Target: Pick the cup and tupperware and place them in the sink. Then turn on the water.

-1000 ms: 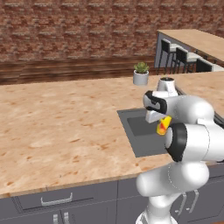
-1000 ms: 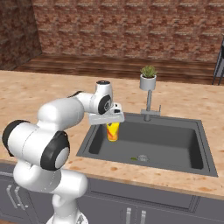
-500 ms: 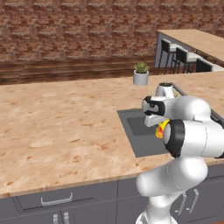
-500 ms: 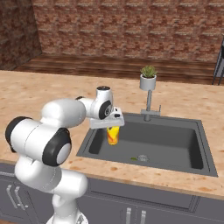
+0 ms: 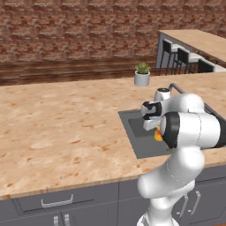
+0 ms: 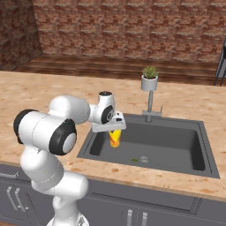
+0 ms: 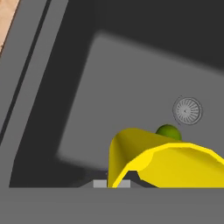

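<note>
The end effector pinches the rim of a yellow cup with a red-orange band, holding it upright inside the left end of the dark sink. Beneath, a small green object lies beside the round drain. A potted plant stands on the counter behind the faucet.

No text, label, brand, number or sign is showing legibly anywhere in these views.
</note>
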